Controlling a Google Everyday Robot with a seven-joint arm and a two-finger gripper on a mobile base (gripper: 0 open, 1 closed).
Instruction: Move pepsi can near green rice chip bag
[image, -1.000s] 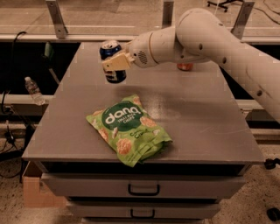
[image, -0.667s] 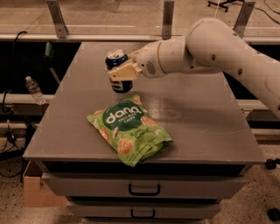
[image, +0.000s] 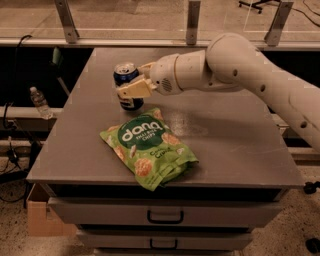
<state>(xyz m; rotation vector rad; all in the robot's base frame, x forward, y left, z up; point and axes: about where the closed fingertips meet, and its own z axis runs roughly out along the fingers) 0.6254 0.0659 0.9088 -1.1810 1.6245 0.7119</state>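
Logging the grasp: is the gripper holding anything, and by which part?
No longer: the gripper, just behind the green rice chip bag, is opening around the pepsi can at its side wall, about mid-height; its top is free.

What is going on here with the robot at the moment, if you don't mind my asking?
The robot's arm reaches in from the right over the grey table, and its gripper is releasing the upright pepsi can, fingers opening around its sides. The can is at the far left part of the tabletop, just behind the green rice chip bag, which lies flat near the front edge. Whether the can's base already touches the surface cannot be told.
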